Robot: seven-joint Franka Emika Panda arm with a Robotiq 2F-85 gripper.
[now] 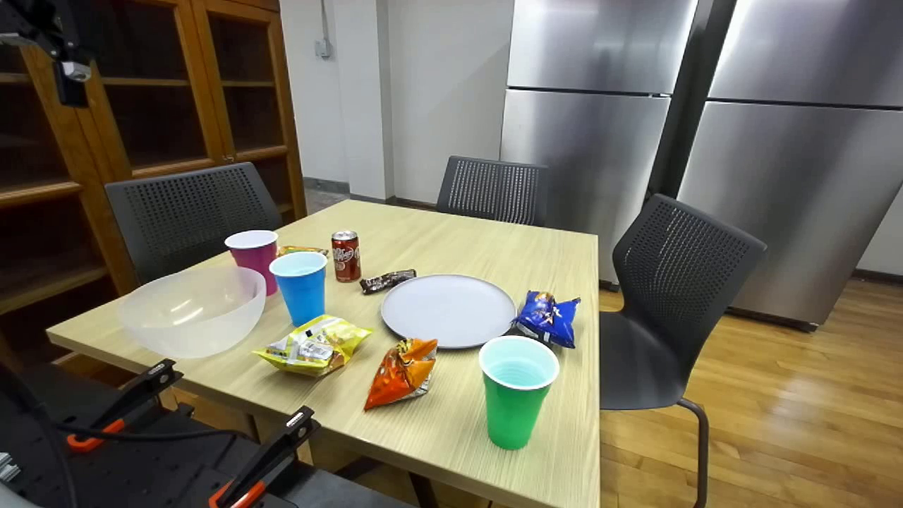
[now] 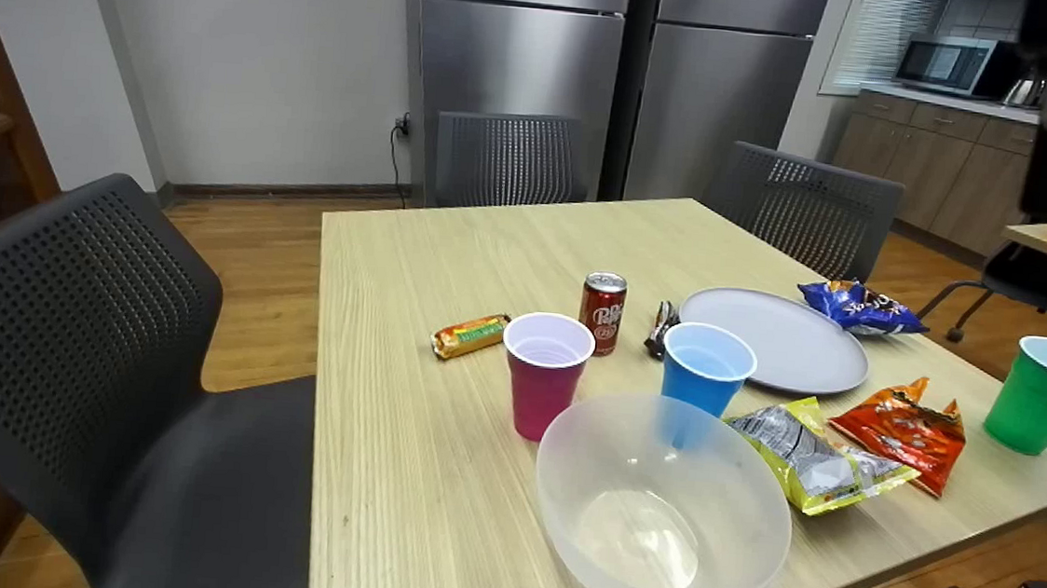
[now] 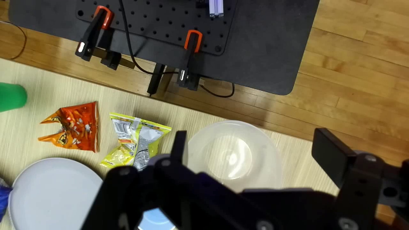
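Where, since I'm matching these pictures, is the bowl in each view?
In an exterior view: bowl, left and below centre.
In an exterior view: bowl, bottom, right of centre.
Wrist view: bowl, below and right of centre.
Shared landmark: the yellow bag beside the bowl.

Lighting's pretty decent tbh: the pale worktop (image 1: 437, 240) comes out bright and even in both exterior views, shadows are soft, and the light looks like it's from overhead. Bit of glare though: in an exterior view there are white streaks inside the cloudy bowl (image 1: 190, 321) at left and hot bands down the fridges (image 1: 585, 162) at upper right. The cabinet (image 1: 201, 77) at upper left goes murky dark. In the wrist view the claw (image 3: 251, 147) is near-black and kinda blurry, while the orange packet (image 3: 78, 127) at left looks crisper. Wide-angle stretch shows too: the green cup (image 2: 1038, 409) leans outward at the right edge in an exterior view.
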